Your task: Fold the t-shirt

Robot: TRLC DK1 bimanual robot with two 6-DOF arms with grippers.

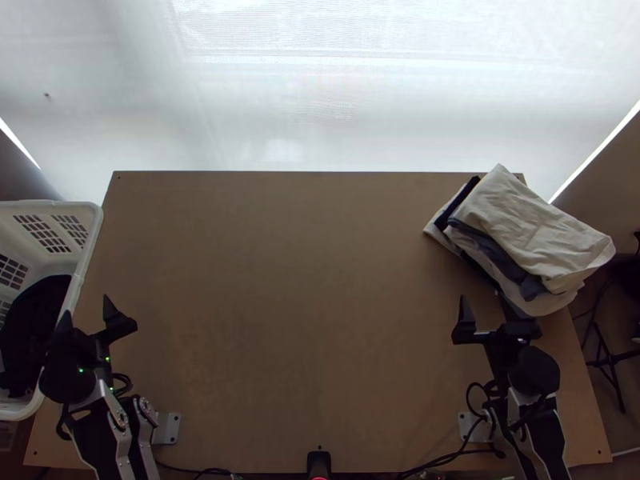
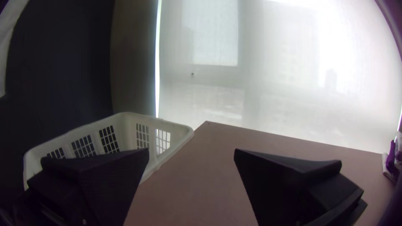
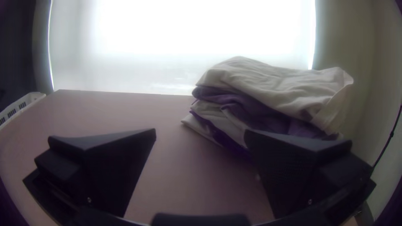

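Note:
In the top view my left gripper [image 1: 86,308] stands open at the table's left edge, beside the basket. The left wrist view shows that gripper [image 2: 191,150] with its two fingers wide apart and nothing between them. My right gripper [image 1: 482,300] is open near the table's right side, just short of a pile of folded cloths [image 1: 528,228]. From the right wrist, the gripper [image 3: 200,130] has its fingers spread, one in front of the pile [image 3: 268,86]. A cream cloth lies folded on top, above dark and pale layers. Dark cloth [image 1: 36,320] lies bunched in the basket.
A white plastic basket [image 1: 90,240] stands along the left edge of the wooden table [image 1: 296,304]. The pile hangs a little over the table's right edge. A black stand [image 1: 318,462] is at the near edge, with cables beside it.

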